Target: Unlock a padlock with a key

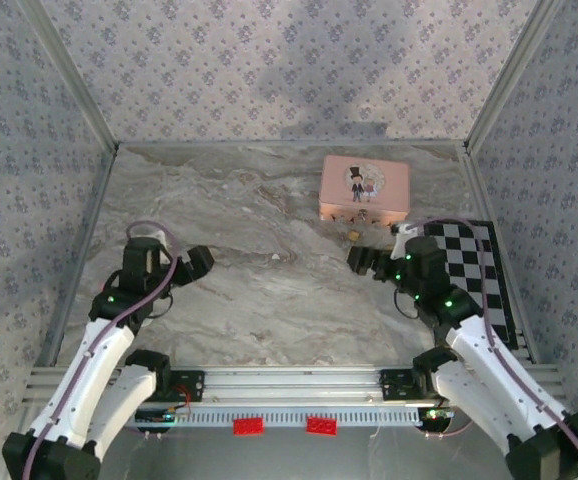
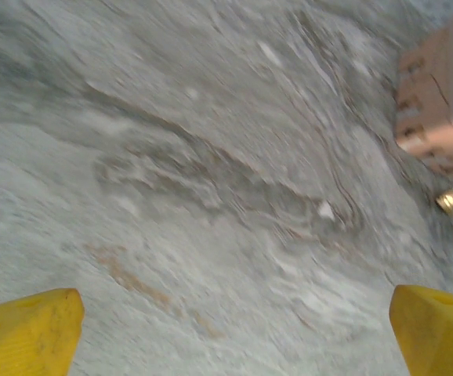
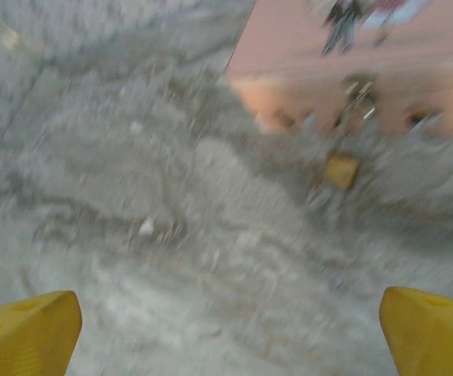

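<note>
Both left gripper (image 1: 197,262) and right gripper (image 1: 361,260) are spread wide; the tiny padlock (image 1: 353,233) could be knocked away by a misjudged reach.

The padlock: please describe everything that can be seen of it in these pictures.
The padlock is a tiny brass-gold block, metal by its look. It lies on the marbled table just in front of the pink tin, below the tin's front clasp. In the right wrist view something thin and silvery rises from it toward the tin, probably the shackle. Blur hides whether it is locked or hooked into the clasp. Nothing grips it.
</note>
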Controlling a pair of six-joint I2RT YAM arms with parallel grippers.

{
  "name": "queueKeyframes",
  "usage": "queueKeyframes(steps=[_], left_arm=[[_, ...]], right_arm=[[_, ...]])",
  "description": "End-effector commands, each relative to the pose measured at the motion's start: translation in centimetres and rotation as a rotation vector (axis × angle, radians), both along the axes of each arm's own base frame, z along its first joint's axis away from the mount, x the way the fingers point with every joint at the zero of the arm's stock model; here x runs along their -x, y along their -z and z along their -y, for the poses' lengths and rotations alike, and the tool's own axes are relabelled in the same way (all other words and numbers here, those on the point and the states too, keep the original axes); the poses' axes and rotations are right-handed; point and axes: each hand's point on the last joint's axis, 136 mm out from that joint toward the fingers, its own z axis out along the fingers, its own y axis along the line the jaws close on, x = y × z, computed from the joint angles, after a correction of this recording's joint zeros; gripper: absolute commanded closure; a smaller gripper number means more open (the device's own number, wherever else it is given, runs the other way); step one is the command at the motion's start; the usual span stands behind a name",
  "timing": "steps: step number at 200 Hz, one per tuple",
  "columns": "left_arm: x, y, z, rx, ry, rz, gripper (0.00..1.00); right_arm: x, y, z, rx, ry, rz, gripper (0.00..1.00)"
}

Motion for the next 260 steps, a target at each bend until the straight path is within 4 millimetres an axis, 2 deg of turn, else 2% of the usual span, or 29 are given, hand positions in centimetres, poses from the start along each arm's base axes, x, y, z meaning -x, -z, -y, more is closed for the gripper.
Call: queueKeyframes(steps=[1,21,54,89,118,167,208,260], left_arm=[[1.6,0.3,1.5,0.027,0.054,0.001,0.00],[2.6,0.9,1.5,0.032,0.049,0.017,0.00],[3.8,1.8,0.3,0.030,0.008,0.047,0.00],[4.7,1.5,-0.4,0.036,-0.002,0.090,0.00],[5.0,1.2,-0.8,0.058,-0.023,0.129,0.00],[5.3,0.6,-2.0,0.061,-0.080,0.191,0.00],[5.4,0.7,-2.4,0.066,-0.101,0.204,0.00],[5.6,1.2,-2.1,0.086,-0.092,0.200,0.00]], right_arm=[[1.6,0.6,-1.9,0.033,-0.015,-0.063,0.01],[3.5,2.1,-5.2,0.092,-0.094,-0.108,0.01],[6.2,3.9,-10.2,0.229,-0.209,-0.178,0.01],[8.7,5.7,-15.4,0.296,-0.334,-0.244,0.04],[10.5,7.4,-18.5,0.329,-0.421,-0.313,0.08],[12.7,10.2,-21.6,0.364,-0.507,-0.438,0.21],[13.4,11.9,-22.8,0.415,-0.537,-0.511,0.36],[13.4,13.9,-23.6,0.449,-0.549,-0.573,0.45]])
